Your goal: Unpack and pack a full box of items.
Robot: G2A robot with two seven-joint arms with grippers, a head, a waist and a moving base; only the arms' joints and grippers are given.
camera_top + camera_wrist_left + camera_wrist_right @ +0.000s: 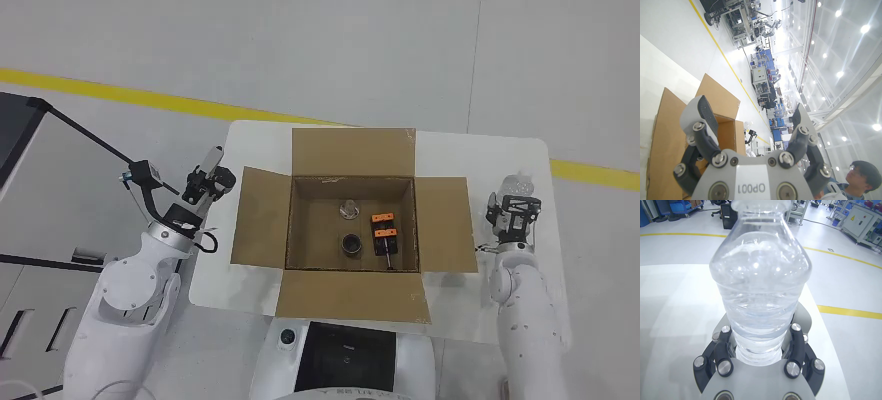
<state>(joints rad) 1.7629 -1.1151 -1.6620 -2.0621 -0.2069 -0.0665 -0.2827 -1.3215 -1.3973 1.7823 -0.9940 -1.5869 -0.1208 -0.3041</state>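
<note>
Right gripper (761, 332): clamped low on a clear water bottle (761, 275), over the desk (500, 150) near its right edge, just beside the open cardboard box (352, 152).
Left gripper (750, 106): we're seeing it wide open, holding nothing, left of the box.

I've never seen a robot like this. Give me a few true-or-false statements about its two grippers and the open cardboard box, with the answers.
1. The right gripper holds a clear plastic water bottle. True.
2. The left gripper is shut on something. False: it is open and empty.
3. The brown cardboard box on the white table is closed. False: all four flaps lie open.
4. An orange-and-black tool lies inside the box. True.
5. The bottle stands inside the box. False: it is held outside, beyond a side flap.
</note>
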